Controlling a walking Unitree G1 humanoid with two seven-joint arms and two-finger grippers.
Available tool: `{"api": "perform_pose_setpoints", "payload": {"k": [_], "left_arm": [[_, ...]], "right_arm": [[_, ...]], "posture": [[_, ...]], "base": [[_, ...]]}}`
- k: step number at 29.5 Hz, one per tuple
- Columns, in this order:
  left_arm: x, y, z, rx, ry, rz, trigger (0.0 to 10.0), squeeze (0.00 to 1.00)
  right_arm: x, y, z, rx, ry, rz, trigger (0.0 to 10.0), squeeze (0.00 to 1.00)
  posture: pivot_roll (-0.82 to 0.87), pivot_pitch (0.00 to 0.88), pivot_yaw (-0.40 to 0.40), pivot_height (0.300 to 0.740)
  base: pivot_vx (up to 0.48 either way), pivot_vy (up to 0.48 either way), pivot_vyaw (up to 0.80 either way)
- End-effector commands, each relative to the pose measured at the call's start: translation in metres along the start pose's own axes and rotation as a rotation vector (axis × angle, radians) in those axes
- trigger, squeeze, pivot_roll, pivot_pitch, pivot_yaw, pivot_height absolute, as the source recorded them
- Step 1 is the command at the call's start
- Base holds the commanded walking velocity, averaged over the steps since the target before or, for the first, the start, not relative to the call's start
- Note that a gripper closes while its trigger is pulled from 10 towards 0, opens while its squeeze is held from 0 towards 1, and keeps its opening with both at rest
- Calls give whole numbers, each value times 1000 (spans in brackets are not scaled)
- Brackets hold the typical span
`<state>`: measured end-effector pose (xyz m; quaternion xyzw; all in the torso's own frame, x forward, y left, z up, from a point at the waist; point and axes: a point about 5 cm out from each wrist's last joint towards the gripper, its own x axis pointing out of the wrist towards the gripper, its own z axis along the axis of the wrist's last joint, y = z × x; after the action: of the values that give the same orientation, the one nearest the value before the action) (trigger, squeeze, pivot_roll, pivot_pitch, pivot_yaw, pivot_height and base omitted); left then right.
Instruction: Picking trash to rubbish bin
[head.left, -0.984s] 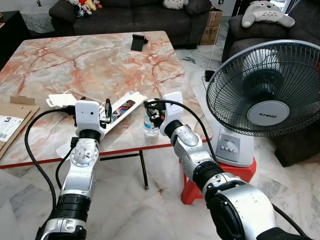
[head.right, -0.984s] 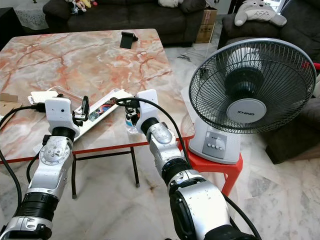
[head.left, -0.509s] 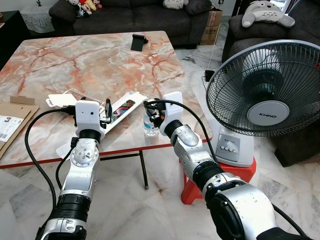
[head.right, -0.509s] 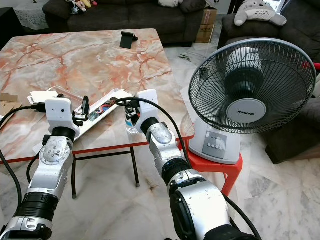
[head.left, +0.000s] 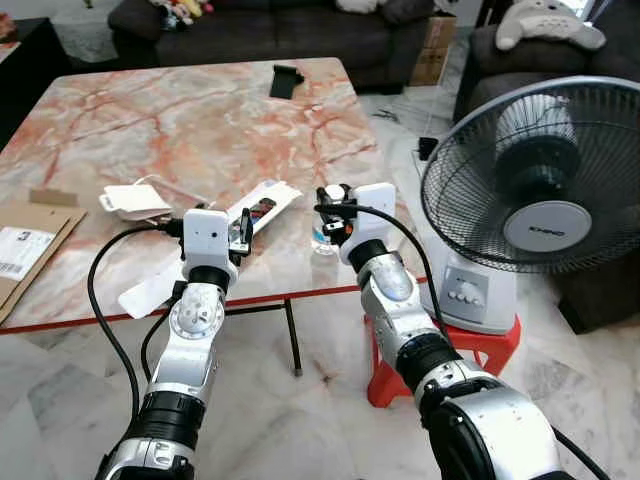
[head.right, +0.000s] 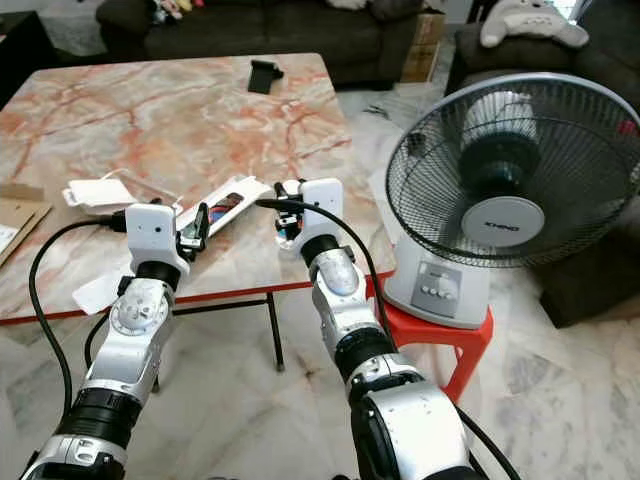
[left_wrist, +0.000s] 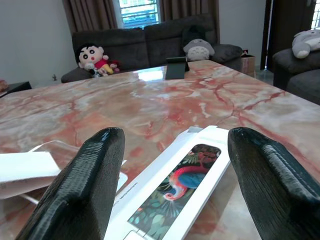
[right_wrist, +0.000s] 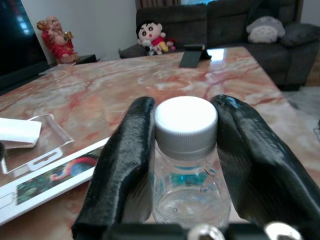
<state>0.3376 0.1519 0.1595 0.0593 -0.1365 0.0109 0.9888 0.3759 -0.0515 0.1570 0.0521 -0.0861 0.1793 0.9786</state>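
- Bottle (right_wrist: 186, 165): a small clear plastic one with a white cap, held upright just above the marble table (head.left: 150, 120) near its front edge, at about 3 o'clock from the white packaging. It is close to the edge, which is likely why the robot can reach it without leaning over the tabletop.
- Right gripper (right_wrist: 185, 150): its two black fingers (right_wrist: 125, 165) sit on either side of the bottle's neck and cap, pressed against or just touching the plastic, so it looks clamped on the bottle. Holding high up near the cap keeps the fingers off the table and lets the bottle be lifted upright.
- Left gripper (left_wrist: 172, 165): spread wide and grasping nothing, it hovers low at the table edge, aimed along the white packaging (left_wrist: 172, 187) with the printed bird. The long card lies flat between the two fingers in the wrist view; my guess is it is lined up as the next piece of trash.
- Other litter: a folded white paper (head.left: 135, 199) lies at about 10 o'clock from the packaging, and a flattened cardboard sheet (head.left: 25, 245) rests at the table's left edge.
- Fan (head.left: 540, 190): it stands on a red stool (head.left: 480, 350) at 3 o'clock from the right arm, near enough that a wide swing with the bottle could clip it.
- Rubbish bin: its place cannot be told from these views, so the carry direction is open.
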Motion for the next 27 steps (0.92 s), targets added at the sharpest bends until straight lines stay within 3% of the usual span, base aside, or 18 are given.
{"api": "perform_pose_setpoints", "payload": {"k": [1,8,20,27], "left_arm": [[1,2,1,3,-7,-2,10000,0],[0,2,0,10,-9,-1,10000,0],[-3,9,-5,26,5,26,10000,0],[0,7,-3,24,-1,25,10000,0]], "right_arm": [[2,4,5,-4,-35,8,10000,0],[-1,0,7,-17,-55,-19,10000,0],[-19,-35,-1,-11,-60,-131,10000,0],[-23,-38,-4,-14,-57,-142,10000,0]], "posture": [[168,88,-10,740],[164,83,-12,740],[148,107,-8,740],[136,110,-2,740]], "base": [[0,0,0],[0,0,0],[0,0,0],[0,0,0]]}}
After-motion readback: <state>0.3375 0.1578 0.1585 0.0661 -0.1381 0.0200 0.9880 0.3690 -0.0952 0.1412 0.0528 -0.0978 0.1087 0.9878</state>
